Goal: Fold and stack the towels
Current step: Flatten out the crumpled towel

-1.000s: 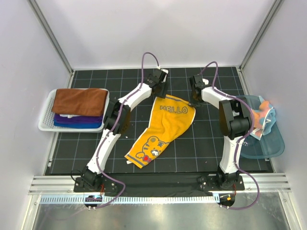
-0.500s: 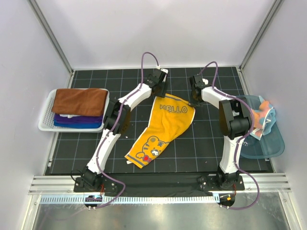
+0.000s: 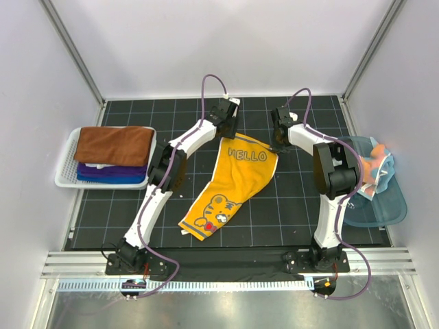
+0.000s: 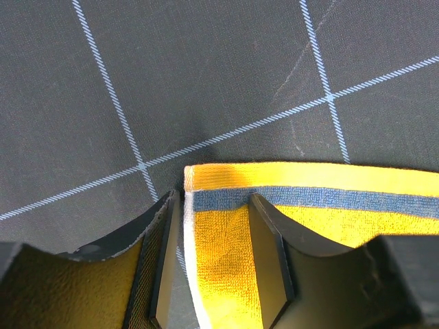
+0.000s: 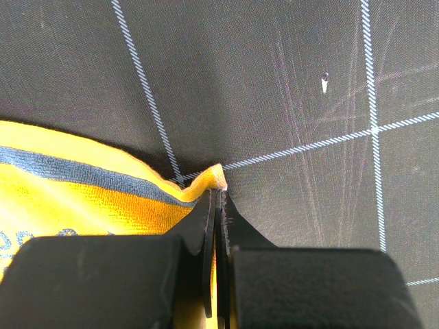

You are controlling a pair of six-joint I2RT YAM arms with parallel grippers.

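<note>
We are narrowing the left gripper [image 4: 212, 203] astride an upper corner of the soft yellow tiger-print towel [image 3: 233, 179], not yet pinching; the right gripper [image 5: 217, 197] clamps the other, so folding nears.

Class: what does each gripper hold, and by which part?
Right gripper: shut on the yellow towel, at its far right corner. Left gripper: nothing gripped; open jaws straddle its far left corner.
</note>
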